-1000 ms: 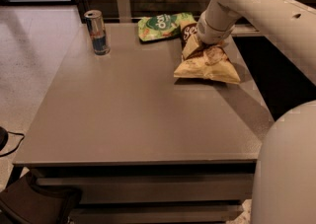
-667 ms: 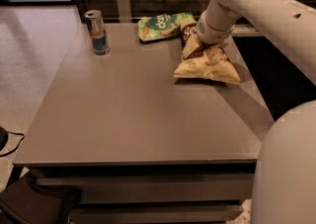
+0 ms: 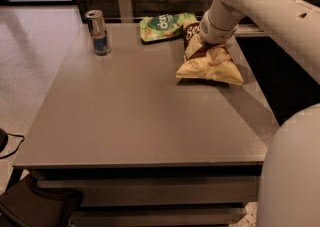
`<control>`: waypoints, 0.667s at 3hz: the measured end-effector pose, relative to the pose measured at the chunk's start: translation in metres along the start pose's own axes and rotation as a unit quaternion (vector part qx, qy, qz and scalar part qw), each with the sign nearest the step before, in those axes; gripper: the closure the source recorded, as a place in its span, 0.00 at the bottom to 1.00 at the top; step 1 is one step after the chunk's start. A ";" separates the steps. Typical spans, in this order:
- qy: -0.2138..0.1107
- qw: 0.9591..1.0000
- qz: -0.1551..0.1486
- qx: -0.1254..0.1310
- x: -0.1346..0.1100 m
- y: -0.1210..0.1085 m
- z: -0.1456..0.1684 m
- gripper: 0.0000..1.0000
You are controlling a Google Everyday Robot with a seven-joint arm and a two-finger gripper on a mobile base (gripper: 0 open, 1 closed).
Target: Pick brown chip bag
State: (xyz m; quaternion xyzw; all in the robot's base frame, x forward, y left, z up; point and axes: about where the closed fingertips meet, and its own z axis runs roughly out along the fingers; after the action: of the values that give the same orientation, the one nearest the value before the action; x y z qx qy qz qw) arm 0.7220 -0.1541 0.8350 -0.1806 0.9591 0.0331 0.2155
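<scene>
The brown chip bag (image 3: 210,64) lies at the far right of the grey table (image 3: 135,116); it is pale tan and crinkly, with a dark brown panel and white lettering at its far end. My gripper (image 3: 206,42) is down on the bag's far middle, at the end of the white arm (image 3: 260,1) that reaches in from the upper right. The wrist hides where it meets the bag. The bag's near edge rests on the table.
A green snack bag (image 3: 164,26) with a dark green round logo lies just left of the gripper at the table's back edge. A silver and blue can (image 3: 98,33) stands upright at the back left. The robot's white body (image 3: 295,171) fills the lower right.
</scene>
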 end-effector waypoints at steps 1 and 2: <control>-0.065 0.998 -0.009 0.009 -0.005 -0.003 -0.048 1.00; -0.131 0.991 -0.025 -0.005 -0.011 -0.006 -0.095 1.00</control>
State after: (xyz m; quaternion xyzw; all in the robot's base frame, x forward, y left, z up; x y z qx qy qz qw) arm 0.6955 -0.1693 0.9262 -0.1993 0.9176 0.0554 0.3393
